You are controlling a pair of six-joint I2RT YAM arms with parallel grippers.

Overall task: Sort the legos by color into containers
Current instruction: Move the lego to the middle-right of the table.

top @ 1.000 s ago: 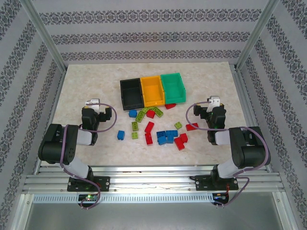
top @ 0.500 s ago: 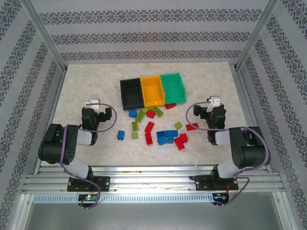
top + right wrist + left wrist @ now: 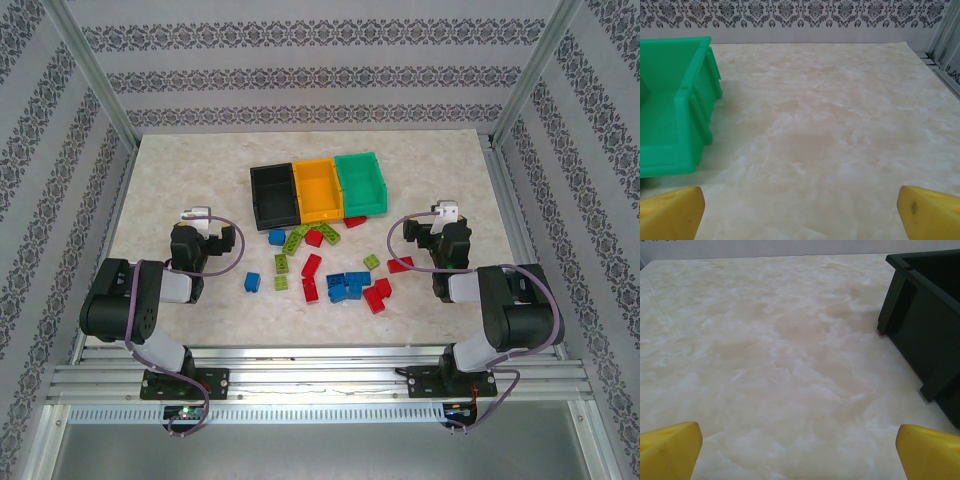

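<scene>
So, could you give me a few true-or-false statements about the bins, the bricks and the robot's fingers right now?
1. The black bin, orange bin and green bin stand in a row, left to right. True.
2. The bricks are already in the bins. False: they lie loose on the table, in front of the bins.
3. The left fingers hold a blue brick. False: left fingers and right fingers are open and empty.
4. The green bin is the one nearest the right arm. True.

Left end effector jaws wide apart, empty, right end effector likewise, both arms folded low.
</scene>
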